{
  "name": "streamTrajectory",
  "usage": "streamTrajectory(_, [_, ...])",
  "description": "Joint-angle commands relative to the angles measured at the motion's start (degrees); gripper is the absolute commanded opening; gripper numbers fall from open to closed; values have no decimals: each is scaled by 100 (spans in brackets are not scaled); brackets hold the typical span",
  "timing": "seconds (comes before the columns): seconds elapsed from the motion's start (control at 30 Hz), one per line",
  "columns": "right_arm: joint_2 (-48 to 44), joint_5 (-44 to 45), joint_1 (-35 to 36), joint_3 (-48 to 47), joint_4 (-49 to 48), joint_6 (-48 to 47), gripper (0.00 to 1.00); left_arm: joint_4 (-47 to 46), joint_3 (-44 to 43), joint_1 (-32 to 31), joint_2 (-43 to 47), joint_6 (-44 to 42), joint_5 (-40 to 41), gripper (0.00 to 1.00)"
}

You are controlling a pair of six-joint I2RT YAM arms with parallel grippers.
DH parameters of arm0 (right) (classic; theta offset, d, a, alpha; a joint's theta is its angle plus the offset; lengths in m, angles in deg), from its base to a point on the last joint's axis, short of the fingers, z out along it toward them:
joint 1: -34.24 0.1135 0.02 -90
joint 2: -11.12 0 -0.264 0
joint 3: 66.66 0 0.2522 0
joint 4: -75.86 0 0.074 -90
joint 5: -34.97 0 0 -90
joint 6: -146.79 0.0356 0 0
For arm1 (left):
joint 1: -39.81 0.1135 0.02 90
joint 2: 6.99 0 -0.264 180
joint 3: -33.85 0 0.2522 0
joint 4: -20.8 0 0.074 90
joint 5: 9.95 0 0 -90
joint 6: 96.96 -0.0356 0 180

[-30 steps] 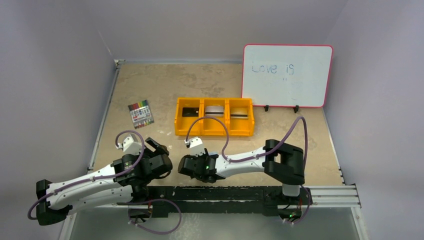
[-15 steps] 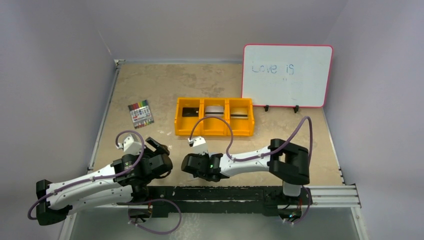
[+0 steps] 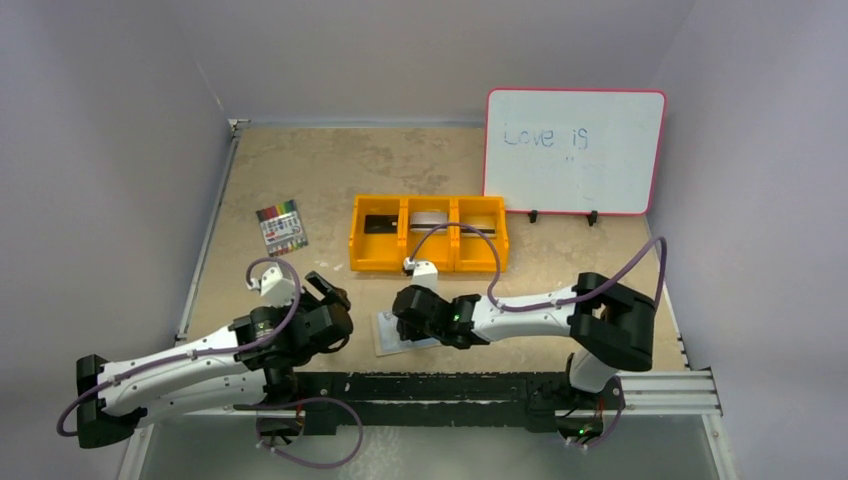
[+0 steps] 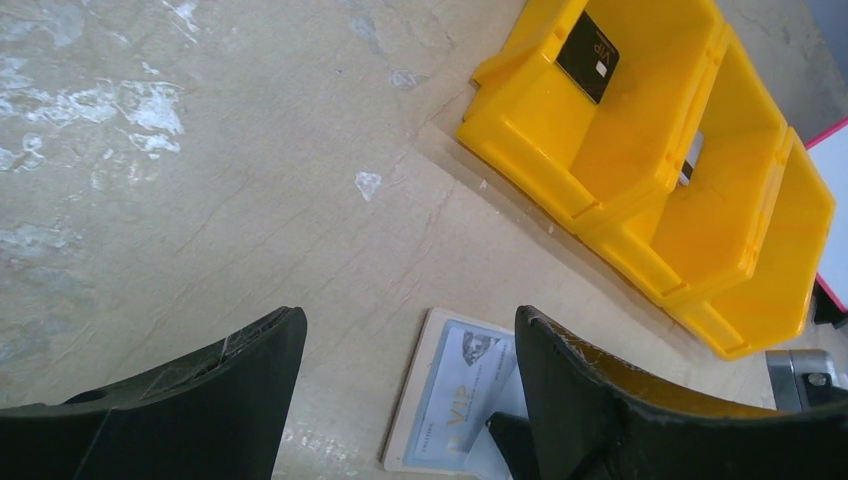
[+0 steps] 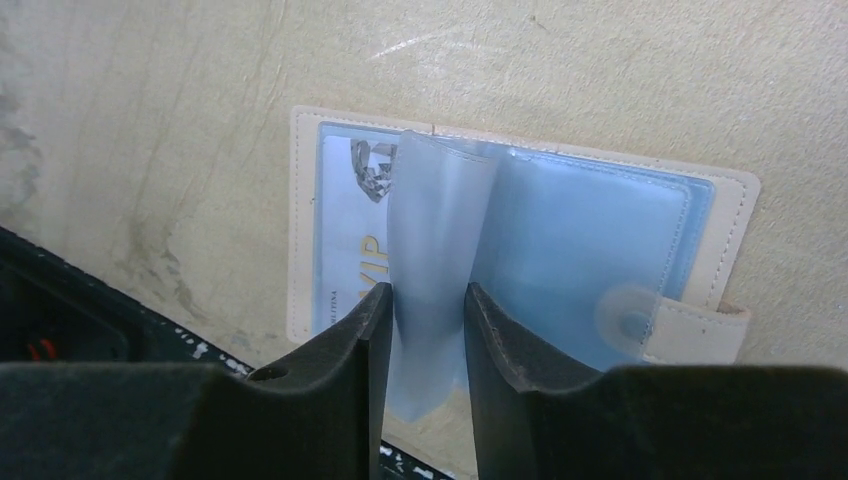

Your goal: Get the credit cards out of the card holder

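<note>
The card holder (image 5: 600,230) lies open on the table, light blue inside with a tan border and a tab strap (image 5: 690,330). A pale blue VIP credit card (image 5: 345,235) sits in its left pocket. A loose blue sleeve (image 5: 440,220) rises from the spine between the fingers of my right gripper (image 5: 428,295). The jaws stand narrow on either side of it; whether they pinch it I cannot tell. My left gripper (image 4: 408,330) hovers open just left of the card holder (image 4: 450,400), with nothing between its fingers. In the top view the card holder (image 3: 385,335) shows beside the right gripper (image 3: 405,310).
An orange three-compartment tray (image 3: 428,268) stands behind the grippers, with a black card (image 4: 588,55) in its left bin and cards in the other two. A marker pack (image 3: 281,228) lies at the left. A whiteboard (image 3: 575,150) stands at the back right.
My right arm has moved right and away from me, uncovering the card holder, and its jaws have narrowed around the raised sleeve. The left arm has edged slightly right.
</note>
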Motion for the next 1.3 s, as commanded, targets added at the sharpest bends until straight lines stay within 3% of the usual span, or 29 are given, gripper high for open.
streamTrajectory(0.0, [-449, -225, -157, 327, -543, 371, 36, -849, -24, -19, -198, -873, -92, 76])
streamTrajectory(0.5, [-649, 612, -237, 414, 716, 1268, 40, -2694, -129, -19, -1442, -2351, -1025, 76])
streamTrajectory(0.9, [-1517, 810, -348, 1155, 1134, 1774, 44, -2793, -352, -19, -2093, -2522, -1184, 76])
streamTrajectory(1.1, [-2403, 985, -395, 1535, 1545, 2175, 44, -2786, -338, -19, -2133, -2489, -1215, 76])
streamTrajectory(1.27, [-3130, 1017, -395, 1545, 1325, 1657, 47, -2762, -342, -19, -2124, -2456, -1178, 76])
